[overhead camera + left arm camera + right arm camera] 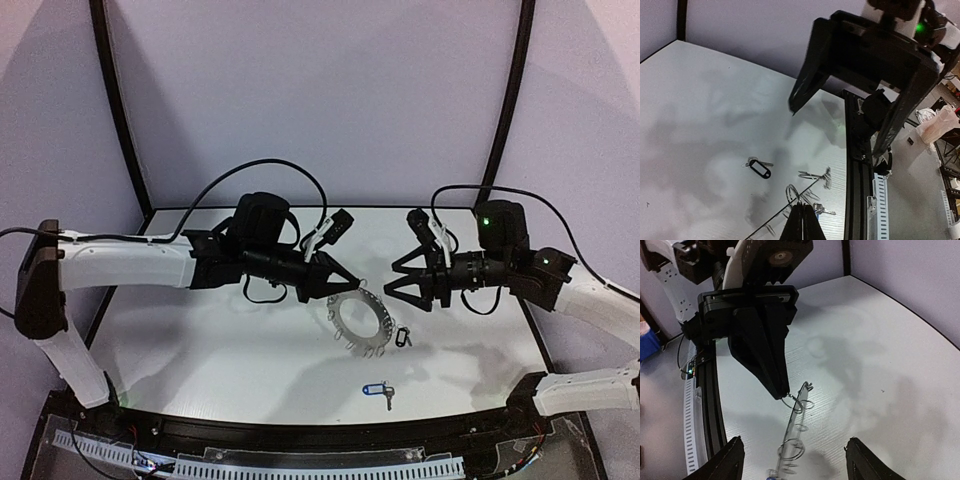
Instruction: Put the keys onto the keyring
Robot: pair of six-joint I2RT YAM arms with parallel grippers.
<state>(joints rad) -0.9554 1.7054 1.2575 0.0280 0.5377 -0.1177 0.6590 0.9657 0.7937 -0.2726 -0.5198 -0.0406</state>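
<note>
The keyring (pixel 381 320) hangs from my left gripper above the table's middle and shows edge-on in the left wrist view (pixel 810 187) and the right wrist view (pixel 793 425). My left gripper (pixel 350 283) is shut on one of the ring's wire loops (pixel 788 190) at its top rim; it shows from the front in the right wrist view (pixel 781 392). The black-headed key (pixel 403 337) lies just right of the ring, also in the left wrist view (pixel 759 168). The blue-tagged key (pixel 377 391) lies nearer the front edge. My right gripper (pixel 390 278) is open and empty, facing the left one across the ring.
The white table (pixel 200 330) has a black raised rim and a cable tray (pixel 300 462) along the front edge. Purple walls stand behind and beside it. Both arms reach in from the sides and meet over the middle.
</note>
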